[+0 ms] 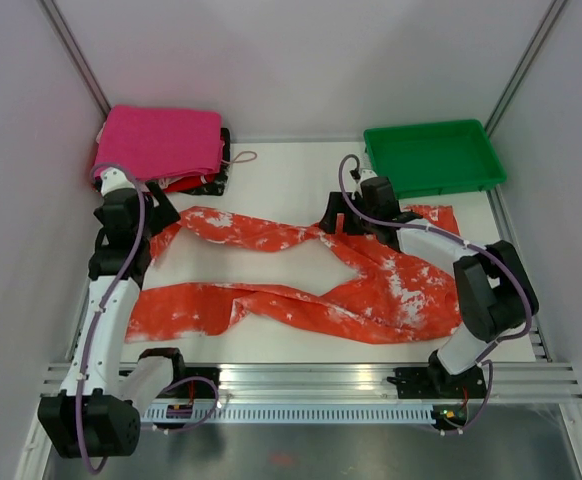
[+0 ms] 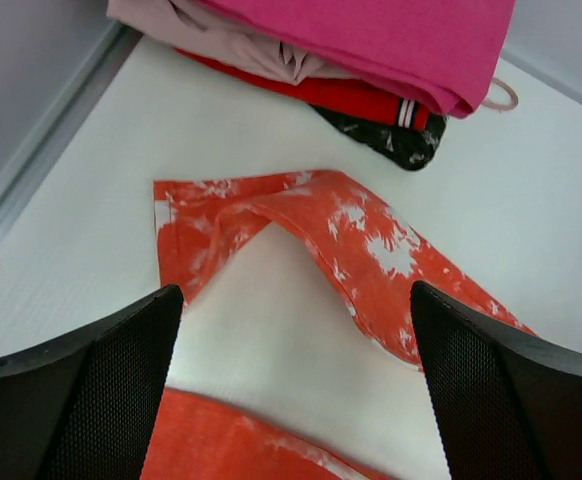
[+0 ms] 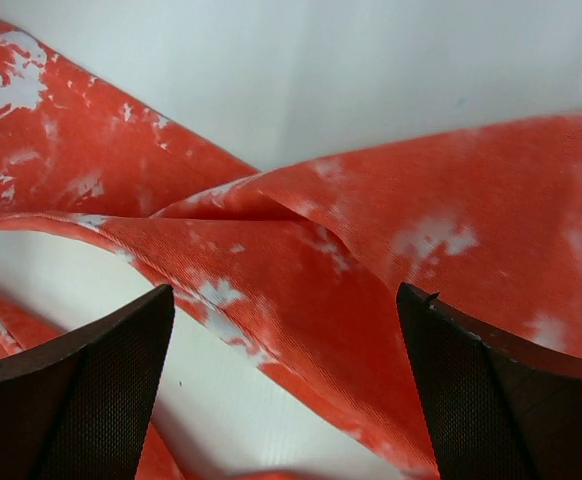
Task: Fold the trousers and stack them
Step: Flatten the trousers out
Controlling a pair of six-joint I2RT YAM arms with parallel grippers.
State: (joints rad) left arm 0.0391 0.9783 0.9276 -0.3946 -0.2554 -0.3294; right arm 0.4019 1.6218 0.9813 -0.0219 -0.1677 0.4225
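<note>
The trousers (image 1: 371, 285) lie spread across the white table, orange-red with white blotches. One leg runs toward the upper left and the other along the front. My left gripper (image 1: 163, 218) hovers open over the hem end of the upper leg (image 2: 361, 230). Bare table and a strip of the lower leg show between its fingers (image 2: 293, 300), and nothing is held. My right gripper (image 1: 343, 224) stands open just above a raised fold of the trousers (image 3: 351, 300) where the upper leg joins the body. The cloth passes under its jaws (image 3: 283, 300) without being pinched.
A stack of folded clothes topped by a magenta-pink cloth (image 1: 161, 140) (image 2: 371, 40) sits at the back left, close beyond the left gripper. At the back right is a green tray (image 1: 431, 155). Grey walls close both sides, and a metal rail (image 1: 311, 380) runs along the front.
</note>
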